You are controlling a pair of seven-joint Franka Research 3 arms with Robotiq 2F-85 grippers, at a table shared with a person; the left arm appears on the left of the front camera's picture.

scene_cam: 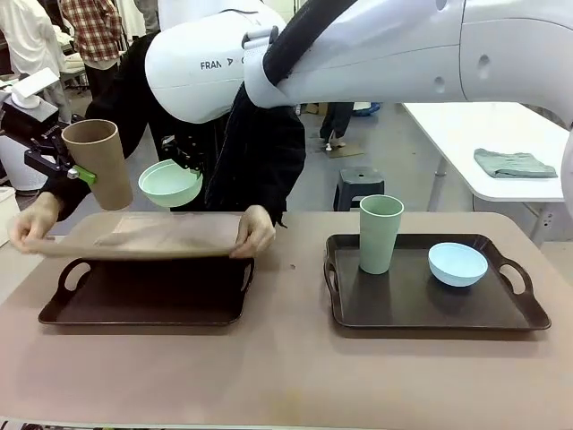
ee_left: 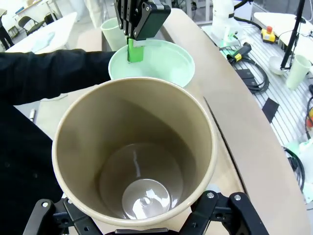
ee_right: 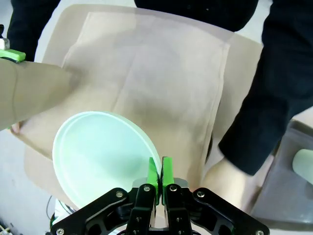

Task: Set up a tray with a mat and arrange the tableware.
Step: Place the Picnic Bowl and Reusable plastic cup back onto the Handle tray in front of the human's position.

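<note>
Tray: dark brown plastic tray [scene_cam: 143,300], beige cloth mat [scene_cam: 152,235] held just above
Left gripper [ee_left: 142,218]: wide around tall tan matte cup [ee_left: 134,152]
Right gripper [ee_right: 160,178]: pinching mint shallow bowl [ee_right: 98,156]
Drop: I reckon 6 o'clock, onto mat

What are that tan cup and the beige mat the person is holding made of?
The tan cup looks like matte plastic or a fibre composite: dull outer wall, soft sheen on its inner bottom in the left wrist view. The mat looks like thin, flexible cloth or soft vinyl: flat beige, no shine, faint border lines. Looks alone cannot settle either.
</note>
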